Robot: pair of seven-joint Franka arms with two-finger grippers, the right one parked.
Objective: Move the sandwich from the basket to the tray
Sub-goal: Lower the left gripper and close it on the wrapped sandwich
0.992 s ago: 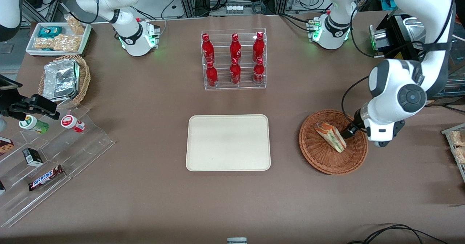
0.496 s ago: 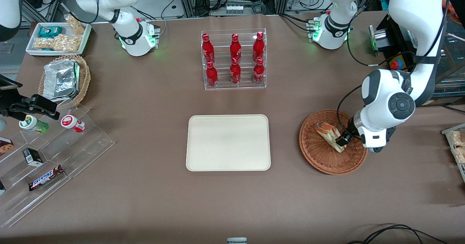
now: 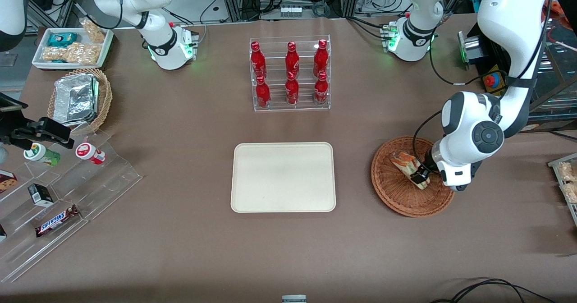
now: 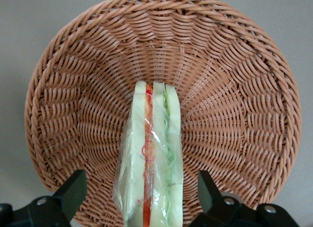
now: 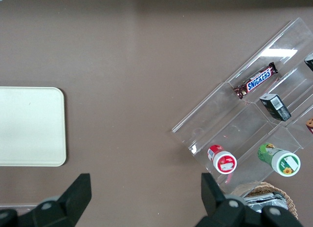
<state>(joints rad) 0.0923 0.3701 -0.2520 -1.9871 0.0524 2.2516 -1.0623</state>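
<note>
The sandwich (image 3: 408, 166), a plastic-wrapped white bread wedge with red, orange and green layers, lies in the reddish-brown wicker basket (image 3: 393, 190) toward the working arm's end of the table. My left gripper (image 3: 421, 175) is above the basket, over the sandwich's wide end. In the left wrist view the sandwich (image 4: 152, 163) stands on edge between the open black fingers (image 4: 73, 192), with gaps on both sides, inside the basket (image 4: 234, 90). The cream tray (image 3: 283, 176) lies flat and bare at mid-table; it also shows in the right wrist view (image 5: 29, 126).
A clear rack of red bottles (image 3: 290, 74) stands farther from the camera than the tray. Toward the parked arm's end are a tan basket with foil container (image 3: 79, 99), a white snack tray (image 3: 72, 47) and an acrylic stand with snacks (image 3: 67, 190).
My left gripper has moved down and along the sandwich toward the tray side, now above its wide end. The sandwich and basket have not moved.
</note>
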